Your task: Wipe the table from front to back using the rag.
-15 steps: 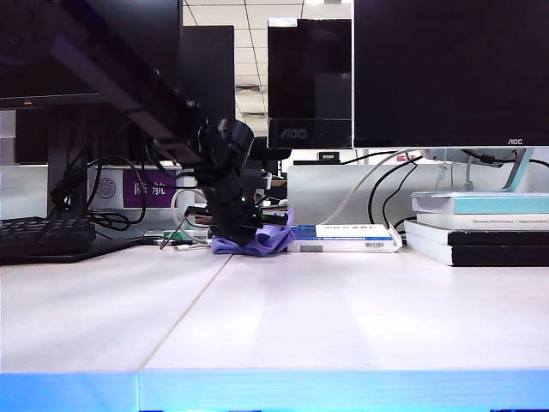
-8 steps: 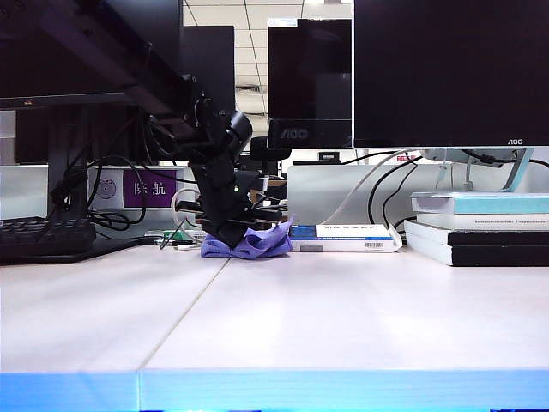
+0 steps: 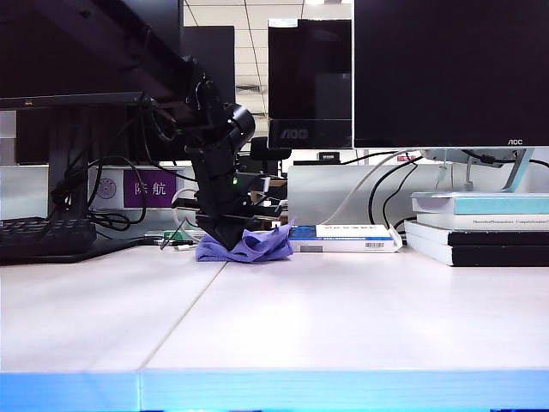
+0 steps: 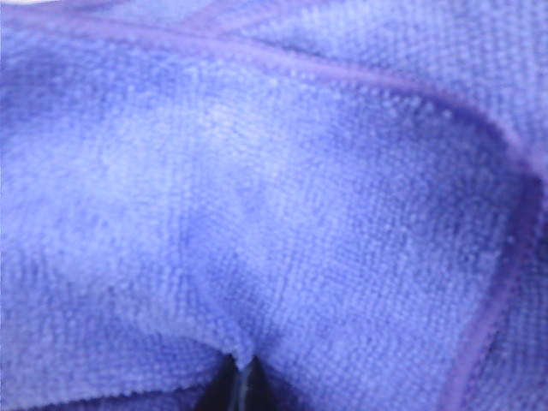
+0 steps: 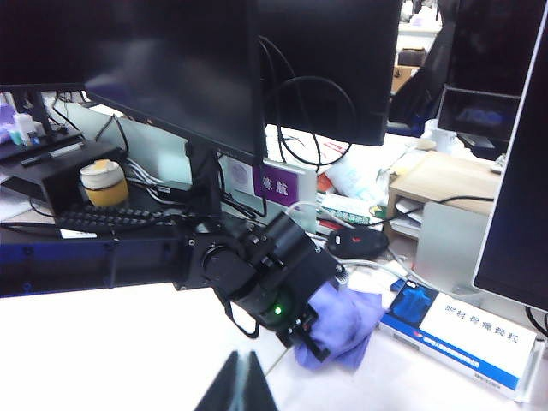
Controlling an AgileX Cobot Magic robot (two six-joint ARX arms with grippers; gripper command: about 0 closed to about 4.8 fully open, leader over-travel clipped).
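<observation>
The lavender-blue rag [image 3: 257,246] lies bunched at the back of the pale table [image 3: 343,318], beside the seam line. My left gripper [image 3: 225,239] points down into it, shut on a fold of the cloth. In the left wrist view the rag [image 4: 274,188] fills the picture and the left gripper [image 4: 244,377] has its dark tips pinched together in the terry. The right wrist view looks from above at the rag [image 5: 344,318] and the left arm [image 5: 270,274]. My right gripper [image 5: 242,370] hangs shut and empty over the table [image 5: 103,342]; the exterior view does not show it.
A blue-and-white box [image 3: 347,237] lies just right of the rag. Stacked books [image 3: 480,227] sit far right, a keyboard [image 3: 43,236] far left. Monitors [image 3: 450,73], cables and a purple sign [image 3: 154,187] line the back. The table's light blue edge [image 3: 274,390] is nearest the camera.
The left wrist has turned a little, still pointing down into the rag. The rag has slid slightly left and lies lower and flatter. The grip has stayed shut.
</observation>
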